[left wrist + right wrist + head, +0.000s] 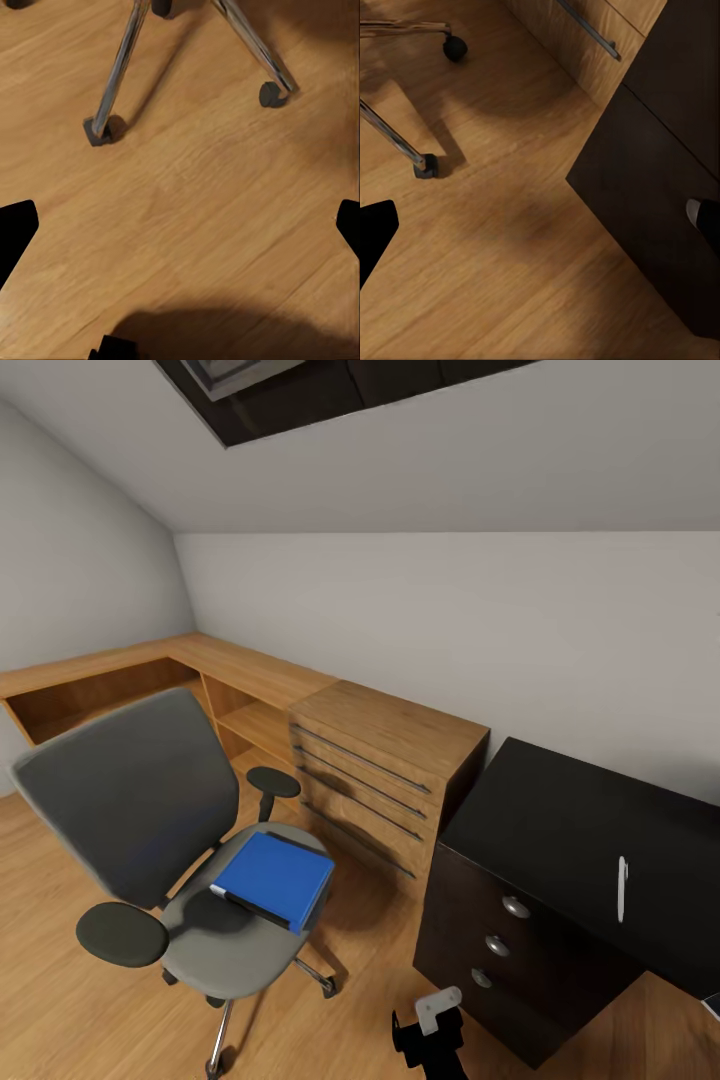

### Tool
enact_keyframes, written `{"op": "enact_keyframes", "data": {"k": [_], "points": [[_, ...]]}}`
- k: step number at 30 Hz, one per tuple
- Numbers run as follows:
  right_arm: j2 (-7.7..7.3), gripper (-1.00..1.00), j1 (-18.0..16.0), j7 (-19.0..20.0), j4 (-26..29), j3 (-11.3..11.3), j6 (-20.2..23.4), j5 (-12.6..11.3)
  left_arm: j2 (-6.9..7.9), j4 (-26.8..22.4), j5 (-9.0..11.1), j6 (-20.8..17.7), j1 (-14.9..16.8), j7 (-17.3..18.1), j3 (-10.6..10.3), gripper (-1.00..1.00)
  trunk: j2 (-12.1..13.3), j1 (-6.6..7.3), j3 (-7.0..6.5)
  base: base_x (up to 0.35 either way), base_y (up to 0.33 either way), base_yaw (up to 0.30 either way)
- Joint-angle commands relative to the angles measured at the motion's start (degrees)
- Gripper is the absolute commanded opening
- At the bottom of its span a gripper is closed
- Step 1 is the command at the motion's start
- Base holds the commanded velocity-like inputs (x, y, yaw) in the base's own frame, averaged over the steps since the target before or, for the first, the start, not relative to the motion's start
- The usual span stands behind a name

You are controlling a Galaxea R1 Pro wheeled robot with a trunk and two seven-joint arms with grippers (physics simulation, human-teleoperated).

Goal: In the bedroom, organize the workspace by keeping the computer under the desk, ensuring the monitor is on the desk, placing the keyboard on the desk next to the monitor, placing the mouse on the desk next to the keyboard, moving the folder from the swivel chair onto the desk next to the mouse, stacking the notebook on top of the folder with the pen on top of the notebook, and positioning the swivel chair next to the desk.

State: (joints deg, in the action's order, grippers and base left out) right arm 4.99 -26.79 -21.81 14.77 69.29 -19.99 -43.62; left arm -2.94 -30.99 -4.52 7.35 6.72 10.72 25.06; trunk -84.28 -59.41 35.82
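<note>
So the swivel chair sits on the wood floor at about 8 o'clock in the head view, backrest toward 10 o'clock, round armrests either side. The blue folder is lying flat on its grey seat, toward the seat's front edge. Behind the chair, a low wooden shelf unit runs along the wall, its surface bare where it shows, with open shelves under it and a wooden drawer unit at its end. Just beside that, at 4 o'clock, is the black desk with three metal drawer pulls on its front, and the white pen rests on its top, well apart from the folder.

Left wrist view looks straight down at the floor with the chair's chrome legs and two casters. The left gripper has its dark fingertips spread wide to the frame edges, nothing between them. Same for the right gripper: fingers wide apart and empty, over the floor by the black desk's corner and the drawer unit's base.
</note>
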Motion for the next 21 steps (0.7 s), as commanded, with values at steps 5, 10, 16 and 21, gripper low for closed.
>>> {"op": "enact_keyframes", "data": {"k": [5,10,16,21], "points": [[0.08,1.0,-0.1,-0.3,0.0,0.6,-0.2,-0.5,-2.36,-10.2,-1.2,-9.1,0.0,0.4,-0.7,1.0,0.0,0.0,0.05,0.0,0.0,0.0],[0.11,1.0,-0.1,-0.3,0.0,0.6,-0.1,-0.5,-3.36,-18.5,-2.3,-16.1,0.0,0.4,-1.2,1.0,0.0,0.0,0.05,0.0,0.0,0.0],[0.11,1.0,0.0,-0.3,0.0,0.5,-0.1,-0.5,-4.41,-26.7,-3.5,-25.2,0.0,0.4,-1.3,1.0,0.0,0.0,0.05,0.0,0.0,0.0],[0.11,1.0,0.0,-0.3,0.0,0.5,-0.1,-0.5,-4.95,-33.8,-3.7,-32.2,0.0,0.5,-2.3,1.0,0.0,0.0,0.05,0.0,0.0,0.0]]}}
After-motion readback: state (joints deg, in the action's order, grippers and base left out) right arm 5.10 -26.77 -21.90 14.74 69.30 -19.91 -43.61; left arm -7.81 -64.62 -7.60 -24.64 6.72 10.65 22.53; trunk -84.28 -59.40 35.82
